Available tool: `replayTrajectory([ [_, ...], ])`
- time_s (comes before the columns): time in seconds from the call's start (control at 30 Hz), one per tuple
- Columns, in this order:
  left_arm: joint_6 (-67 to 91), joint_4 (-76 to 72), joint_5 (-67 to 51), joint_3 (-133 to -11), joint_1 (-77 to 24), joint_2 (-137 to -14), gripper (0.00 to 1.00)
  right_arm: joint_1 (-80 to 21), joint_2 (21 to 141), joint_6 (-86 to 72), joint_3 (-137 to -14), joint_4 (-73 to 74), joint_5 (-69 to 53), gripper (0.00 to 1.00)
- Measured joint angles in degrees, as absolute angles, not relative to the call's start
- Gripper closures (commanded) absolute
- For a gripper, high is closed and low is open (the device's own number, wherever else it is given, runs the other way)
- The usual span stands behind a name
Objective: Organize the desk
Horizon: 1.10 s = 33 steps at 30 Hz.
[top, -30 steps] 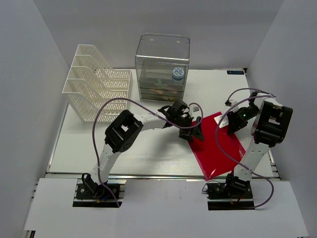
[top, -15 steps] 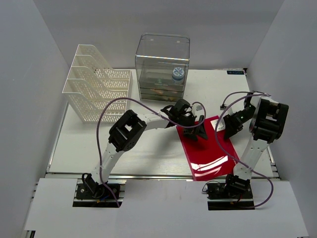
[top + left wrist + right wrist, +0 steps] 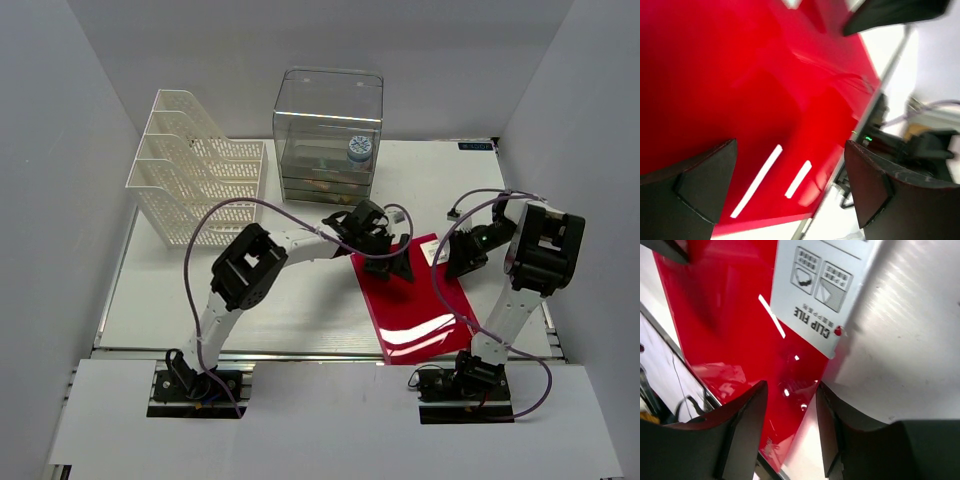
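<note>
1. Desk (image 3: 300, 310): one, white.
2. Robot arms: two, namely the left arm (image 3: 245, 275) and the right arm (image 3: 540, 250).
3. Grippers: two, one per arm. They are the left gripper (image 3: 790, 185) and the right gripper (image 3: 790, 432), with two fingers each.
4. Purple cables: two, namely the left cable (image 3: 213, 212) and the right cable (image 3: 436, 285).
5. Red folder (image 3: 415, 300): one.
6. White label (image 3: 822, 290) on the folder: one, with two small pictograms printed on it.
7. White mesh file rack (image 3: 195, 185): one; the slot count is hard to tell.
8. Clear drawer box (image 3: 328, 115): one.
9. Round blue-and-white cap (image 3: 359, 150): one.
</note>
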<state>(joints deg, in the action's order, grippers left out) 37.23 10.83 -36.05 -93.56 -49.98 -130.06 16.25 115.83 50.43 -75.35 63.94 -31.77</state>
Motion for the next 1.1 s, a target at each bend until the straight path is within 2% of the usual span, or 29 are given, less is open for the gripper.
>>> replayTrajectory([
  [0.2, 36.0, 15.9, -23.9, -79.5, -49.4, -117.7, 0.02, 15.9, 113.3, 43.6, -73.6, 58.9, -31.2, 0.45],
  [0.4, 41.1, 14.5, -19.2, -68.1, -49.1, -109.7, 0.02, 15.7, 111.8, 39.5, -73.2, 53.6, -30.3, 0.44],
  [0.7, 46.3, 11.2, -20.9, -66.1, -49.5, -109.3, 0.02, 15.6, 110.3, 38.1, -71.7, 50.7, -30.1, 0.44],
  [1.1, 58.2, 9.8, -27.4, -70.4, -51.5, -115.1, 0.02, 14.2, 110.2, 36.3, -70.7, 49.5, -31.7, 0.45],
])
